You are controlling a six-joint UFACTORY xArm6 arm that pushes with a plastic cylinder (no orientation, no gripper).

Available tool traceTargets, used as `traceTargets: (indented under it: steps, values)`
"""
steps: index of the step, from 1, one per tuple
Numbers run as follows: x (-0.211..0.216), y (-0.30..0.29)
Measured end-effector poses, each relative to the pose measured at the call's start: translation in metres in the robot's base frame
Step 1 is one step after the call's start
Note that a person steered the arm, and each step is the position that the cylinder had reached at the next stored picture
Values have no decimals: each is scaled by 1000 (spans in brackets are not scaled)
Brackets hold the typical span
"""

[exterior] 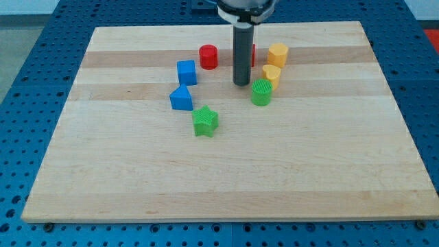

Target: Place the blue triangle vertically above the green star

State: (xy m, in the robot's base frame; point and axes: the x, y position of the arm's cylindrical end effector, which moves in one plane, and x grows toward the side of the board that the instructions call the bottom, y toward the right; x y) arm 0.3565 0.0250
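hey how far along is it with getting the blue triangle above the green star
Done: little is settled; the blue triangle sits up and to the view's left of the green star, close but not directly above it.
In hand: my tip rests to the view's right of both, beside the green cylinder, touching neither task block.
Left: nudge the triangle toward the view's right until it lines up over the star.

Single raised view from the board's [226, 178] near edge, angled down.

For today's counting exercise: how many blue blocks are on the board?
2: a blue cube left of my tip, and the blue triangle just below it. None seem hidden.
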Motion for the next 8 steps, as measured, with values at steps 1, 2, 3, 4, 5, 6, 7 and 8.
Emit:
traceTargets:
  steps: [1,2,3,4,5,6,7,8]
  values:
    - [-1,1]
    - [-1,5]
    - [-1,13]
    - [-1,23]
    - [-1,31]
    - [5,33]
    - [18,33]
    - [29,29]
